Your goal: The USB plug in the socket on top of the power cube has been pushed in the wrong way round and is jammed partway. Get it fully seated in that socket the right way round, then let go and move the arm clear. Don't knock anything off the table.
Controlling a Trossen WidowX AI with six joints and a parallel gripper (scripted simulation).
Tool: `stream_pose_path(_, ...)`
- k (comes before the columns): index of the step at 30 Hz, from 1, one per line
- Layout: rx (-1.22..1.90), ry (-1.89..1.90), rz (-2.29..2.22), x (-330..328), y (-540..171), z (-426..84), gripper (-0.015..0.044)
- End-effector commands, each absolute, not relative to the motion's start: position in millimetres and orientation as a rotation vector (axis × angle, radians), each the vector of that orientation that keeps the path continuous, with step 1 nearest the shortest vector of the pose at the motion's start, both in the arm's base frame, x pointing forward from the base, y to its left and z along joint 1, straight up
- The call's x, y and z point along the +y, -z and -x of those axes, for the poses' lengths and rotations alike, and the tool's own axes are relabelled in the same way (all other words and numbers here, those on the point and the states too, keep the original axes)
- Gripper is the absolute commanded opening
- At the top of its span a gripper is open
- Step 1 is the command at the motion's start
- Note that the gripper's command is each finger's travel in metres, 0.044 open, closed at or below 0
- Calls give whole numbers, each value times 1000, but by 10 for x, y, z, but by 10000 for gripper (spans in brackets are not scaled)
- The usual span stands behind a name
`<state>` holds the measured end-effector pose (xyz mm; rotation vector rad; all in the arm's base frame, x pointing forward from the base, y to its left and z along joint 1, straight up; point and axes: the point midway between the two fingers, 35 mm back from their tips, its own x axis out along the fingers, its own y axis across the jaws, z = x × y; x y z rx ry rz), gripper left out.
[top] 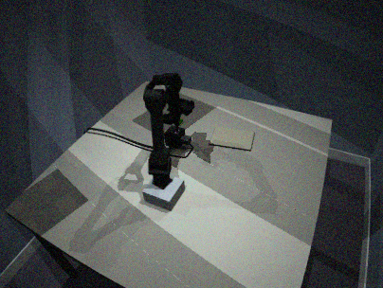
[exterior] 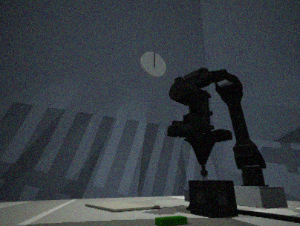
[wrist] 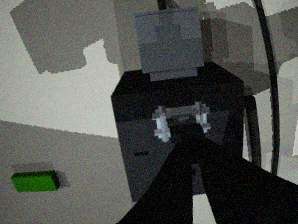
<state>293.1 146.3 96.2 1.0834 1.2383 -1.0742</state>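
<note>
1. The USB plug [exterior: 203, 173] [wrist: 188, 133] is pinched in the hand [top: 176, 127] [exterior: 203, 166] [wrist: 192, 148], upright; its right way round cannot be told.
2. The socket [wrist: 161, 125] lies towards eleven o'clock from the fingertips in the wrist view, on the power cube [top: 174, 137] [exterior: 212, 198] [wrist: 138, 175]; alignment should precede pressing.
3. Farther, towards eight, a green block [top: 180, 122] [exterior: 171, 221] [wrist: 35, 181] is seen.

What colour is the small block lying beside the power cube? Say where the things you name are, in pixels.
Green [exterior: 171, 221] [wrist: 36, 181]; wrist view shows it best.

Black boxy power cube [top: 174, 136] [exterior: 212, 198] [wrist: 136, 137], small dark USB plug [exterior: 203, 172] [wrist: 187, 132] over its top, seating unclear
</note>
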Motion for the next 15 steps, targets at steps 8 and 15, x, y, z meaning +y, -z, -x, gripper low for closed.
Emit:
stream_pose_path(8, 1234, 1073, -1076, 1452, -941, -2935, 0)
stream_pose_path(15, 1234, 1073, -1076, 1452, -933, -2935, 0)
